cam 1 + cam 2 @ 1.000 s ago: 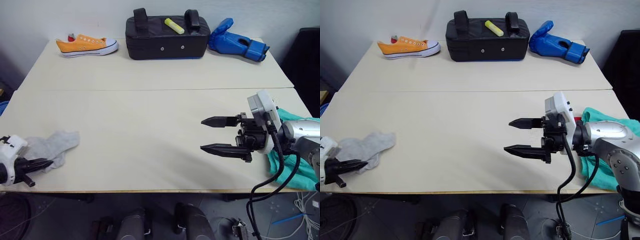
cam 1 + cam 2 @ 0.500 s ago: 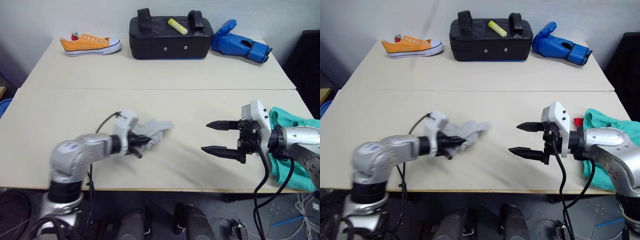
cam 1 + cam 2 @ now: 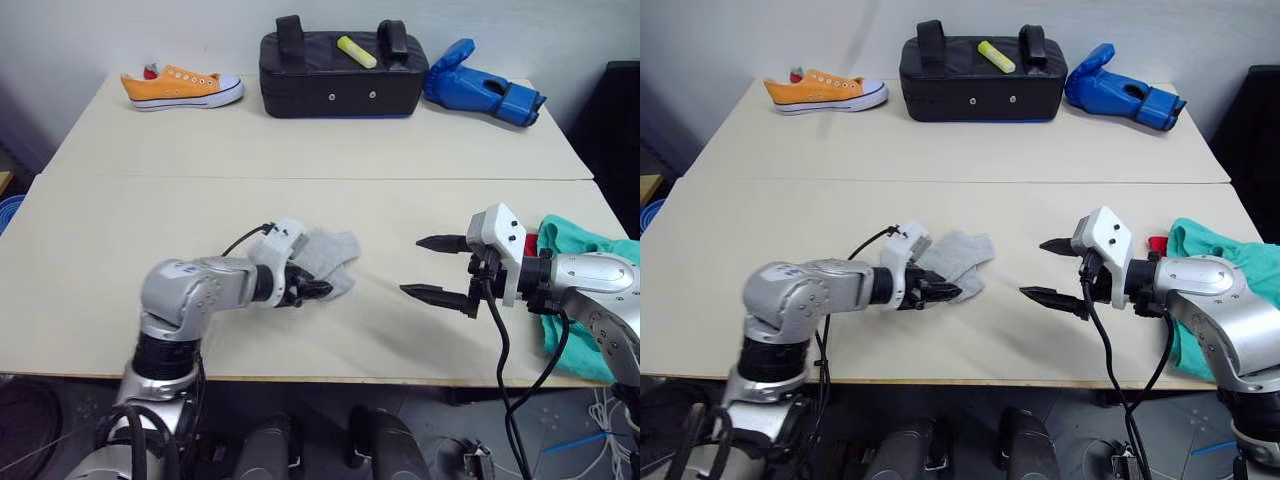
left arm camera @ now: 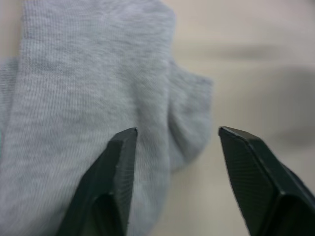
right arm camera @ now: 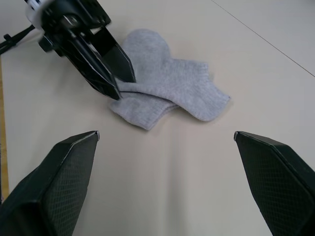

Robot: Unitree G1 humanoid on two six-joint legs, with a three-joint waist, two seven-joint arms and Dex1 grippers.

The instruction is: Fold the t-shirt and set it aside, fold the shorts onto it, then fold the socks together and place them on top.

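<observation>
Left gripper (image 3: pixel 943 291): fingers slightly apart, lying on the near end of the socks, nothing clamped; the left wrist view shows one finger on the grey cloth, the other over bare table.
Right gripper (image 3: pixel 1052 270): fingers wide apart, empty, hovering above the table to the right of the socks and pointing at them.
Socks (image 3: pixel 958 254): overlapped in a loose heap, flat on the table, middle of the near half, not far from the near edge.
Shorts (image 3: pixel 585 290): teal, bunched at the table's right edge, behind the right arm.
T-shirt (image 3: pixel 529 244): a small red patch peeks out beside the shorts; its fold cannot be judged.
Table (image 3: pixel 300 150): far edge carries an orange sneaker (image 3: pixel 181 87), a black bag (image 3: pixel 343 66) and a blue glove (image 3: pixel 483 88).
Step in hand: probably the last one, folding the socks together.
Next move: left fingers need to close on a sock edge while the right comes in to pin or take the other end, then carry the pair to the pile at the right edge.
</observation>
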